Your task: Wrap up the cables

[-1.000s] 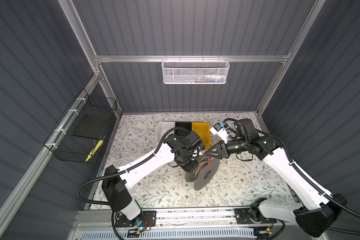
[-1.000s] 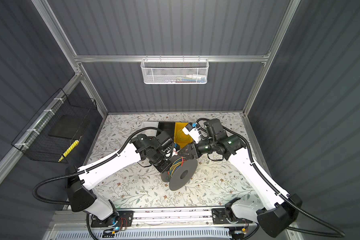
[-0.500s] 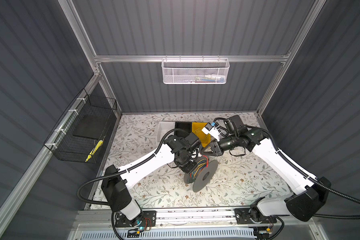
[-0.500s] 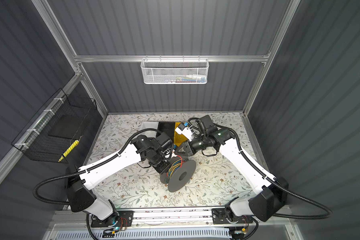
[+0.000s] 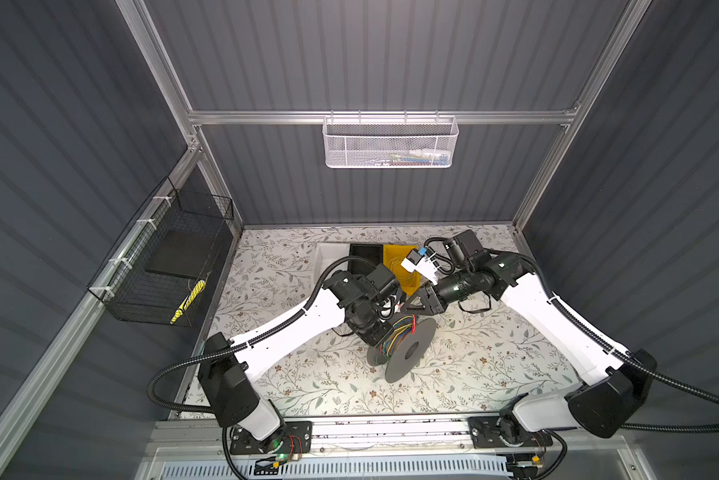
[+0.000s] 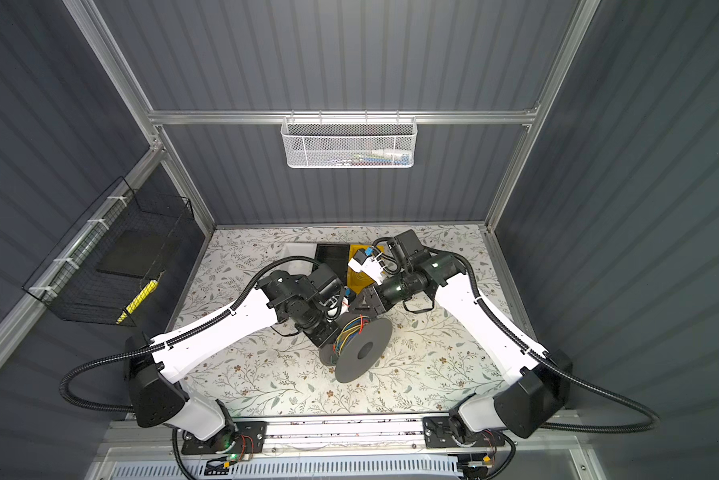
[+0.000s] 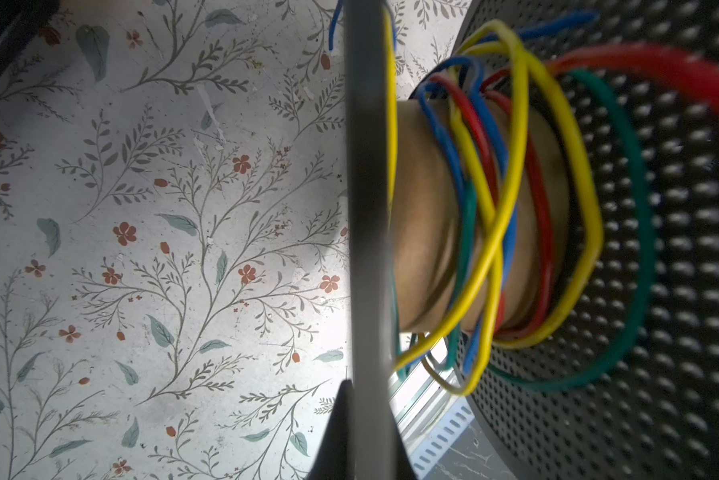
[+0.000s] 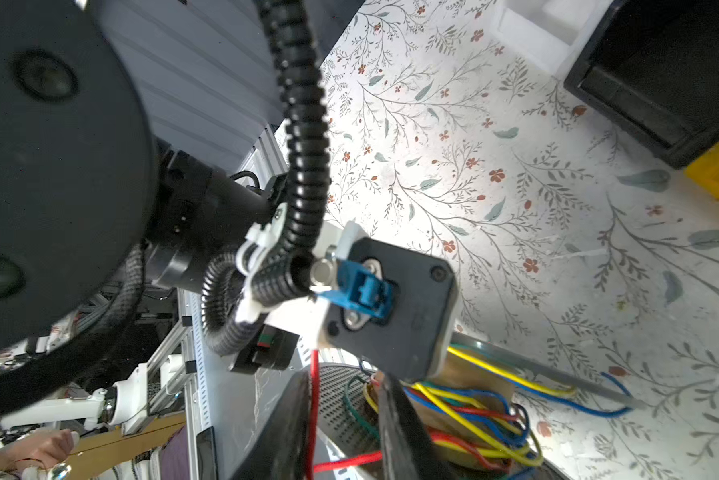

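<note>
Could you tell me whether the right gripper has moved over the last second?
Yes. In both top views the right gripper has shifted slightly left, closer to the right edge of the yellow bin.

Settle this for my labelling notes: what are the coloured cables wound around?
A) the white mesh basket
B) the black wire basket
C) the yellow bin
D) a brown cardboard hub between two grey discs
D: the left wrist view shows the yellow, blue, red and green cables looped round the brown cardboard hub of the spool.
</note>
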{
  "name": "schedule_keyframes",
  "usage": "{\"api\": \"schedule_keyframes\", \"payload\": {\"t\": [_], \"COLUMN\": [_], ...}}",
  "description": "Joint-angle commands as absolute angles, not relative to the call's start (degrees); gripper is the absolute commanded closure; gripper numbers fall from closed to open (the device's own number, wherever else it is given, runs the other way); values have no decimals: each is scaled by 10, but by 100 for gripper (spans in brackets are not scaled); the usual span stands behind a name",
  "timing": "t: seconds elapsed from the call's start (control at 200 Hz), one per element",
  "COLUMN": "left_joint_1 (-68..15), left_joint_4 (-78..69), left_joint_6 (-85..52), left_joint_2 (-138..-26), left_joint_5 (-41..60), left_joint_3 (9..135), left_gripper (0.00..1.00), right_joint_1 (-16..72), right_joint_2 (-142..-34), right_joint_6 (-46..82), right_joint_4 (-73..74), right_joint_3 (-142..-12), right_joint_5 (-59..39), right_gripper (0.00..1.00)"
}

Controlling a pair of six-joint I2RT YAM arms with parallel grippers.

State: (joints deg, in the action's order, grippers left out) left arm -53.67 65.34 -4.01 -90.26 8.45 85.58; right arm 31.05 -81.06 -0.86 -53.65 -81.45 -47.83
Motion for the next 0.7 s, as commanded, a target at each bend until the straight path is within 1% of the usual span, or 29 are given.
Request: {"api": "schedule_keyframes", "payload": {"t": [0.0, 0.065, 0.295, 0.38, 0.53, 0.6, 0.695], "left_joint_1": [-534, -534, -535, -533, -533, -531, -529], "left_joint_4": [632, 633, 638, 641, 609, 600, 576], "left_joint_6": [-29, -29, -36, -52, -134, -172, -205], "left_joint_2": [-877, -878, -884, -891, -903, -905, -896], "left_joint_5": [96, 98, 92, 91, 96, 82, 94], "left_joint_3": [859, 859, 860, 860, 854, 859, 850], "left_gripper": [100, 100, 100, 100, 100, 100, 100], "right_joint_1": [323, 330, 335, 333, 323, 319, 307], "right_joint_2": [-818, -822, -826, -805, -731, -691, -641], "right_joint_6": [-19, -19, -14, 4, 71, 102, 130], "right_joint_4": [-548, -548, -544, -515, -418, -372, -329], "right_joint_3": [-831, -837, -853, -846, -813, -789, -760], "right_joint_5": [-490, -490, -471, -440, -383, -339, -273], "right_gripper": [74, 77, 100, 100, 100, 100, 100]}}
